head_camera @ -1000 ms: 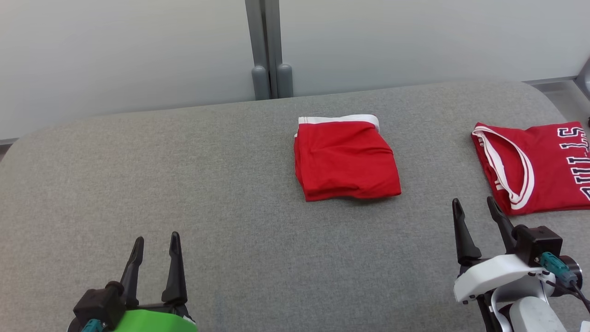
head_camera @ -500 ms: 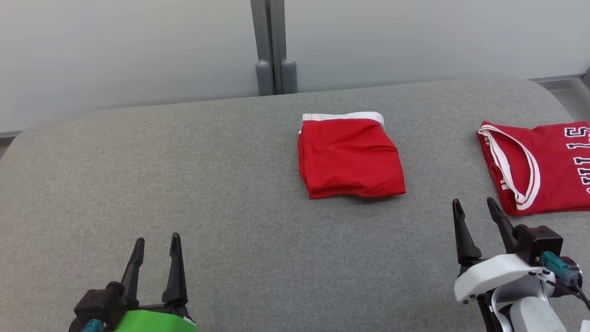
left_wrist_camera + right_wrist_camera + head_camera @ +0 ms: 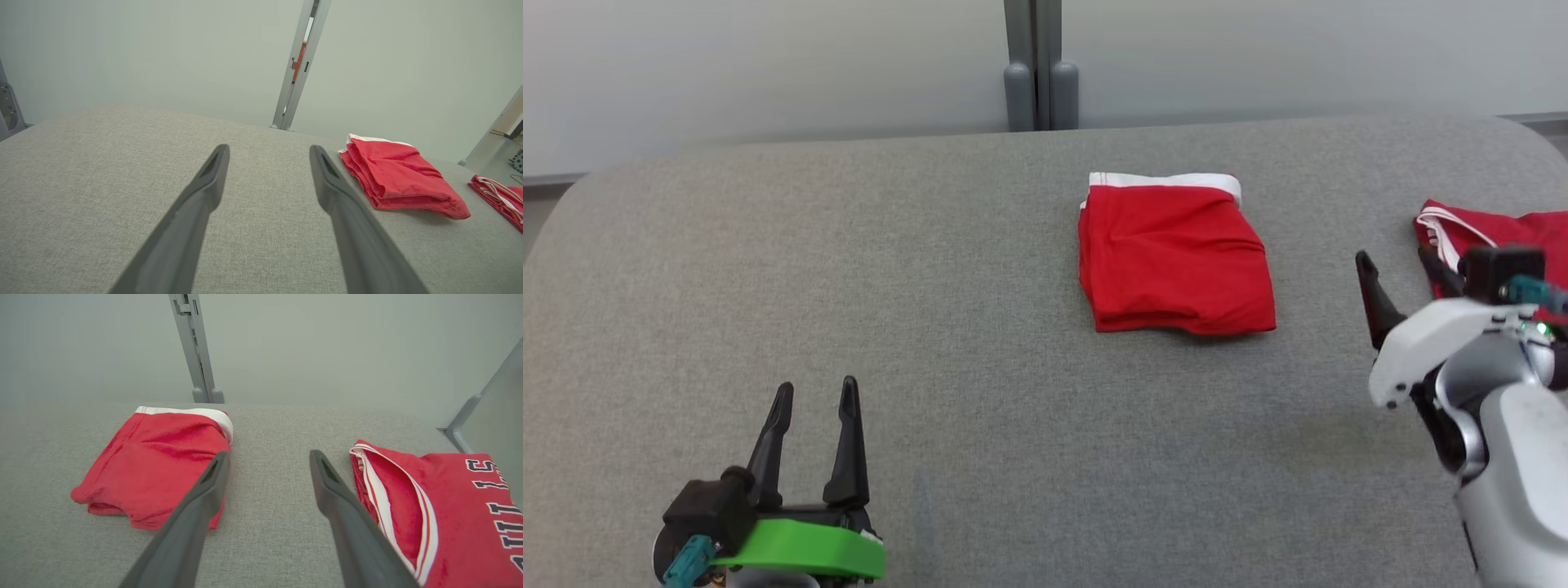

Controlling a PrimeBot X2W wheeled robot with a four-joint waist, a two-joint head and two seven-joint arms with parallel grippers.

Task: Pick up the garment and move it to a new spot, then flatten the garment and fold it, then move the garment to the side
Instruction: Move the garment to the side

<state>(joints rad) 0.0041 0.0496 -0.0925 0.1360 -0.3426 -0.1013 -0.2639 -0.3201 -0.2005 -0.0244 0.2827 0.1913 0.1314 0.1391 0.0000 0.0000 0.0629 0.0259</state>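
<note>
A folded red garment with a white waistband (image 3: 1176, 253) lies flat on the grey padded table (image 3: 849, 245), right of centre. It also appears in the left wrist view (image 3: 398, 179) and the right wrist view (image 3: 159, 461). A red jersey with white trim and dark letters (image 3: 1535, 229) lies at the table's right edge, partly hidden by my right arm. My right gripper (image 3: 1393, 255) is open between the two garments and touches neither, its fingers framing bare table (image 3: 269, 453). My left gripper (image 3: 817, 385) is open over bare table at the lower left (image 3: 269, 148).
A pale wall with a grey vertical post (image 3: 1040, 82) stands behind the table's rounded far edge. The jersey (image 3: 449, 498) lies just right of my right fingers. A grey frame leg (image 3: 470, 416) rises beyond the table's right side.
The head camera has shifted, sliding the whole picture right and up. My right gripper has moved forward to the gap between the folded garment and the jersey. The left gripper has stayed put.
</note>
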